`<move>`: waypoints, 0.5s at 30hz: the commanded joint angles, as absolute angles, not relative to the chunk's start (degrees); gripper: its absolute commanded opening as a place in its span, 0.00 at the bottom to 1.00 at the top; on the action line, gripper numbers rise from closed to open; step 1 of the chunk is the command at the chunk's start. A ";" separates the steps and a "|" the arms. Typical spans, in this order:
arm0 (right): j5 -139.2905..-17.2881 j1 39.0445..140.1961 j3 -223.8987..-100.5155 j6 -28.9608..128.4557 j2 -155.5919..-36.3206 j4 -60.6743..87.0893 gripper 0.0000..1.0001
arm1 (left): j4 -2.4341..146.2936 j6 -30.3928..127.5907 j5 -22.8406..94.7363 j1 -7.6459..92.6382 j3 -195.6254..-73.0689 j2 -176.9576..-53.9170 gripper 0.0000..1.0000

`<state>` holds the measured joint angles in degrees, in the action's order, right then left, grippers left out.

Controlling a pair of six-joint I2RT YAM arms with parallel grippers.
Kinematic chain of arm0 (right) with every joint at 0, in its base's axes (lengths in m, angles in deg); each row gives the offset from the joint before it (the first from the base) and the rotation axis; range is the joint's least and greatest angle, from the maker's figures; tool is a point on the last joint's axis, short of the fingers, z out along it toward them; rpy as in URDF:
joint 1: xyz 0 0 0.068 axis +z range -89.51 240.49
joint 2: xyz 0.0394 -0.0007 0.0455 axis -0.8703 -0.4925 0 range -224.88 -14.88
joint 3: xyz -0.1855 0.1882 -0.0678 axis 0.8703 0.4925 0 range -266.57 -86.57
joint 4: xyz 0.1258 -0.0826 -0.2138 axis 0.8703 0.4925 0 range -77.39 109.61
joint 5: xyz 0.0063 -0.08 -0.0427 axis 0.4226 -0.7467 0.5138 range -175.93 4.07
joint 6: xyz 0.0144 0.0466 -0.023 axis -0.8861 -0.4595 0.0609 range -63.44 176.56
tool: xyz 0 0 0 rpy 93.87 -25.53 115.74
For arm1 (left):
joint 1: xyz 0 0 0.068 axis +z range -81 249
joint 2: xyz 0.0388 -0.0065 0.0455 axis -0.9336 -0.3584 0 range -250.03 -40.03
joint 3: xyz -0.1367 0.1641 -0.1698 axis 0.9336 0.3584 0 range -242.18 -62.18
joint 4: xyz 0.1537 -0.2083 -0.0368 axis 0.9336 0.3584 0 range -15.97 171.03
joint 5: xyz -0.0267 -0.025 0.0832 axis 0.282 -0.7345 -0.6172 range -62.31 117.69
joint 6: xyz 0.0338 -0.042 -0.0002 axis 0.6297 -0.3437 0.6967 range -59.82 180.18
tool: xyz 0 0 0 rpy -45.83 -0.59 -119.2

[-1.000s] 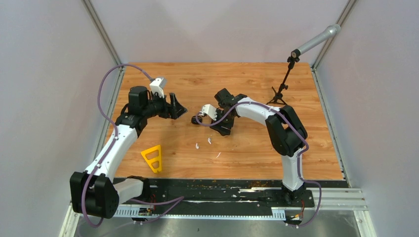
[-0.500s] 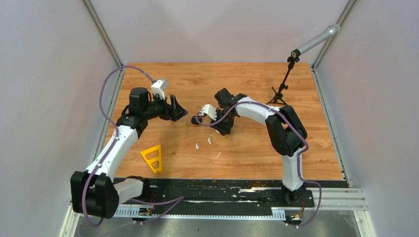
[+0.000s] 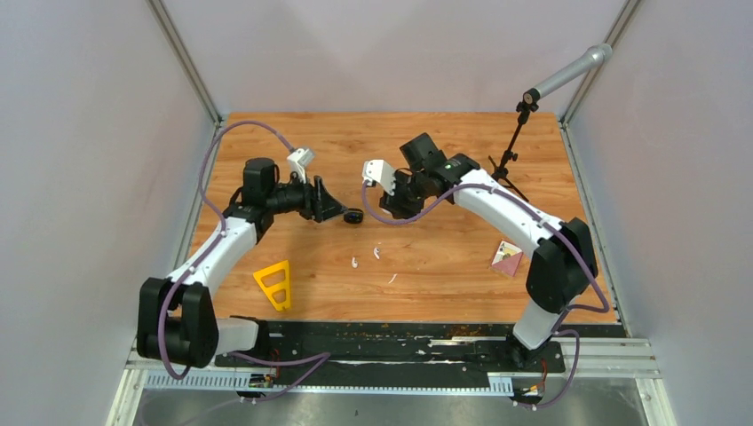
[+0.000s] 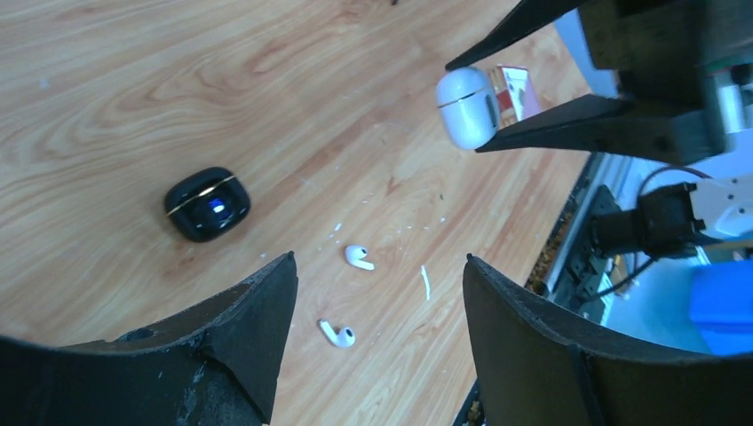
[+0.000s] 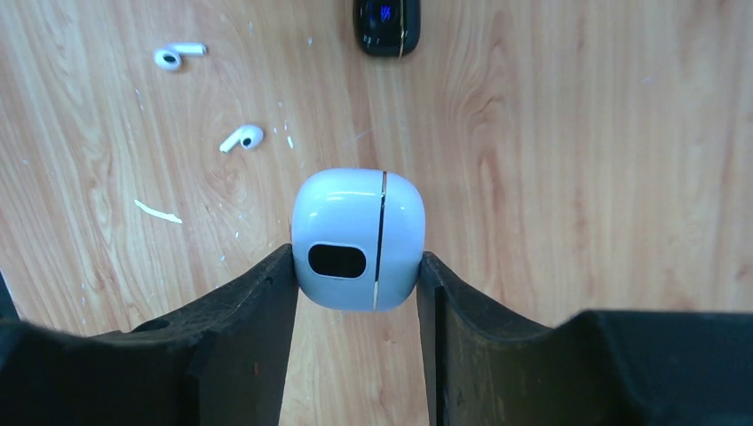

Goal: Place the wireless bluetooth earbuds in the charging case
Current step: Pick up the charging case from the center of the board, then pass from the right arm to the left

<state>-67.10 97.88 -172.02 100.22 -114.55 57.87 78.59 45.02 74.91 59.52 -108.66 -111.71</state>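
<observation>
My right gripper (image 5: 355, 253) is shut on a closed white charging case (image 5: 358, 238), held above the table; the case (image 4: 466, 106) also shows in the left wrist view between that gripper's fingers. A closed black case (image 3: 353, 216) with a blue light (image 4: 207, 204) lies on the wood. My left gripper (image 3: 333, 210) is open and empty just left of it. Two white earbuds (image 4: 359, 257) (image 4: 338, 334) lie loose on the table, nearer the front (image 3: 354, 263) (image 3: 376, 253). They also show in the right wrist view as two earbuds (image 5: 169, 58) (image 5: 241, 138). No black earbuds show.
A thin white sliver (image 3: 392, 279) lies near the earbuds. A yellow triangular piece (image 3: 274, 284) sits at the front left. A small pink and white card (image 3: 507, 257) lies at the right. A microphone stand (image 3: 511, 160) stands at the back right.
The right arm has swung back and up, away from the black case, uncovering it and the card. The left gripper has moved right toward the black case, its jaws somewhat narrower.
</observation>
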 commanded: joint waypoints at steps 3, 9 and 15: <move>-64.98 100.88 -177.06 101.65 -111.37 59.33 0.33 | 79.19 52.48 82.91 54.30 -114.59 -115.94 0.76; -67.20 104.13 -178.28 103.04 -109.80 57.44 0.33 | 69.39 38.84 87.92 53.07 -117.27 -121.87 0.73; -68.34 105.12 -178.11 102.70 -108.30 54.84 0.33 | 67.91 35.65 86.14 51.76 -118.95 -123.90 0.69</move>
<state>-67.47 104.74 -175.69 101.99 -111.84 58.11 71.60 39.56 84.83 52.66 -116.13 -123.34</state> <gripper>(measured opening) 0.482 0.704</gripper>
